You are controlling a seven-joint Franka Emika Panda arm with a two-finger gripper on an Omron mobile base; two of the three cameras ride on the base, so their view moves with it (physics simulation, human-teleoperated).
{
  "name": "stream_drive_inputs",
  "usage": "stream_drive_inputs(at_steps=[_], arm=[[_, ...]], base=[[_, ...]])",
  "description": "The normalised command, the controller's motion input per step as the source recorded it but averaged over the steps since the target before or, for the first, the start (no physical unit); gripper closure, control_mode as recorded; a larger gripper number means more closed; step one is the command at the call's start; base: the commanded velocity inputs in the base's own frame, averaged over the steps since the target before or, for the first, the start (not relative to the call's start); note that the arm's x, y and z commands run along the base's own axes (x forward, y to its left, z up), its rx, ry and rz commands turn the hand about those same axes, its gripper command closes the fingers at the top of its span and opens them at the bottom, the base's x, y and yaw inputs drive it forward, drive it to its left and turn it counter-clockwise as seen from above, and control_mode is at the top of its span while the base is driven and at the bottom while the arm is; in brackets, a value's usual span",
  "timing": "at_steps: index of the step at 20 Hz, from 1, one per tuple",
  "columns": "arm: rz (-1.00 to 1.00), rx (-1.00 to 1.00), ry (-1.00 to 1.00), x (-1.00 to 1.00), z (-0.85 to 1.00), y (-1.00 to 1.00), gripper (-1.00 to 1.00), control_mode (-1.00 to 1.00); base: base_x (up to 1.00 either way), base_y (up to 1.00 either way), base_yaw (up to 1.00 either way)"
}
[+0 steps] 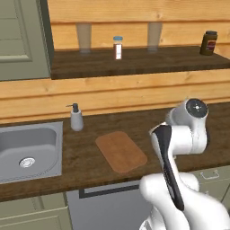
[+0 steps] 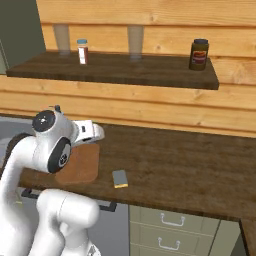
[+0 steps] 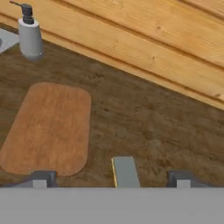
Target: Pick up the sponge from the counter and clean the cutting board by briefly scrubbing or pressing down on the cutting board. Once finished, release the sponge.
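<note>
counter (image 2: 175, 155), cutting board (image 1: 121, 151), sponge (image 2: 119, 178), soap dispenser (image 1: 76, 117)

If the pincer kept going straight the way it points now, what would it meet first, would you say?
Most likely the sponge: in the hand view it lies between the open pincer fingertips, on the counter just right of the cutting board. Depth is unclear, so it might meet the bare counter beside it.
</note>
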Motion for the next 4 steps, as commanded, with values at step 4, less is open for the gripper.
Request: stream_drive_inputs(at_steps=[4], arm=[[0.05,-0.06,-0.47,-0.64,1.00,0.93,-1.00,-1.00]], base=[[0.00,0.00,0.00]])
